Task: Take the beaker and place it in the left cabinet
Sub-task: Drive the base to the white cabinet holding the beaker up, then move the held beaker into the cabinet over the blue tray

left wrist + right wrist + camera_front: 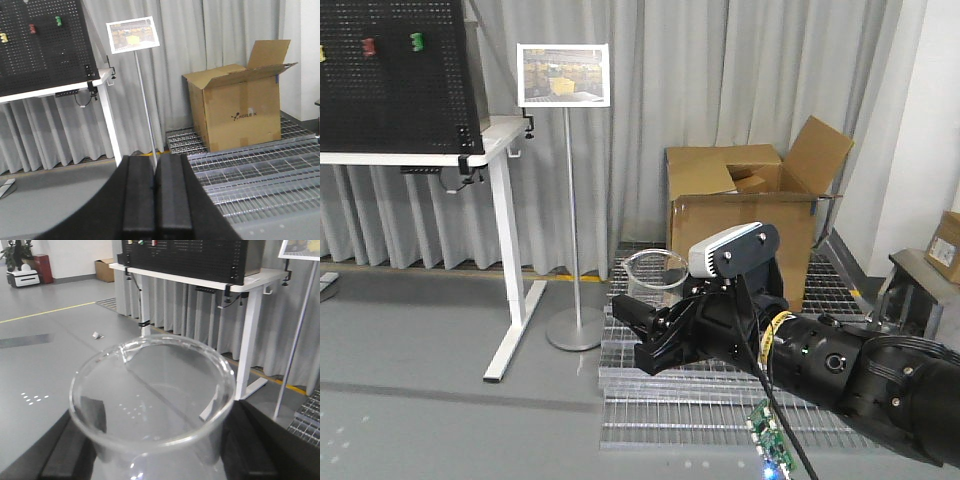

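Right wrist-mounted view is filled by the beaker (152, 405), a clear, empty glass cylinder seen from just above its rim, with the pour spout on the far side. The right gripper (155, 460) has its jaws pinching the beaker's wall low down, one dark pad on each side. In the exterior front-facing view, the beaker is carried upright in the air above a metal floor grating (720, 410) and in front of an open cardboard box (745, 210). A sign stand (567, 200) and a white table (420, 155) bearing a black pegboard (390, 75) are off to the left of the picture. The left gripper (154, 167) has its jaws pressed together on nothing. The left cabinet appears in no view. By its look the beaker is light, rigid, smooth and breakable. Thin glass can slip or crack, so a firm but gentle hold across the body below the rim, as it is gripped now, seems best, with the beaker kept upright.
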### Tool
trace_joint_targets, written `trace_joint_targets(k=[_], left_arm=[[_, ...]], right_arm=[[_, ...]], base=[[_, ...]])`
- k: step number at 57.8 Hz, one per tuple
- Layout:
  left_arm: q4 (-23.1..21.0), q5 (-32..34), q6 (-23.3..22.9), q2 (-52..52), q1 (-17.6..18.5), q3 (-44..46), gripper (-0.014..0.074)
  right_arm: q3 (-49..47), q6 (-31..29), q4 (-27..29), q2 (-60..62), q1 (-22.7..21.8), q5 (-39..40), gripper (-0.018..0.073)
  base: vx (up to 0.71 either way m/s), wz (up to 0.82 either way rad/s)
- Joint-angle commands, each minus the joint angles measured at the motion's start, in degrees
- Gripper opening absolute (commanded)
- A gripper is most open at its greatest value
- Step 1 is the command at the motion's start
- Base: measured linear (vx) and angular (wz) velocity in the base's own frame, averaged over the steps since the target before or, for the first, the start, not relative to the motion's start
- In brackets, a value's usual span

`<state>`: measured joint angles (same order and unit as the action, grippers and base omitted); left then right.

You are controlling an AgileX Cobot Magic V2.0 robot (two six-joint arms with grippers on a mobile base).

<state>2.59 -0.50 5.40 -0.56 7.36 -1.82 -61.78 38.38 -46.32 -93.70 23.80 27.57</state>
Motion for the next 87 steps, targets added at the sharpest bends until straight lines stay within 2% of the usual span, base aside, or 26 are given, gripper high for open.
trace_joint_targets(k=[1,45,87], left_arm=[[-0.18,4.82,-0.15,-0.99,0.03,-0.9,0.0001],[-0.18,4.82,-0.15,-0.99,0.03,-0.9,0.0001],[-0.18,4.82,-0.15,-0.99,0.03,-0.9,0.0001]], right_arm=[[-1.62,0.1,1.29,2.79,-0.22,3.56,-0.0009],[-1.62,0.1,1.29,2.79,-0.22,3.37,-0.0009],[-1.62,0.1,1.29,2.79,-0.22,3.26,-0.0009]], base=[[0.6,-0.08],[0.5,-0.14],[0.25,-0.75]])
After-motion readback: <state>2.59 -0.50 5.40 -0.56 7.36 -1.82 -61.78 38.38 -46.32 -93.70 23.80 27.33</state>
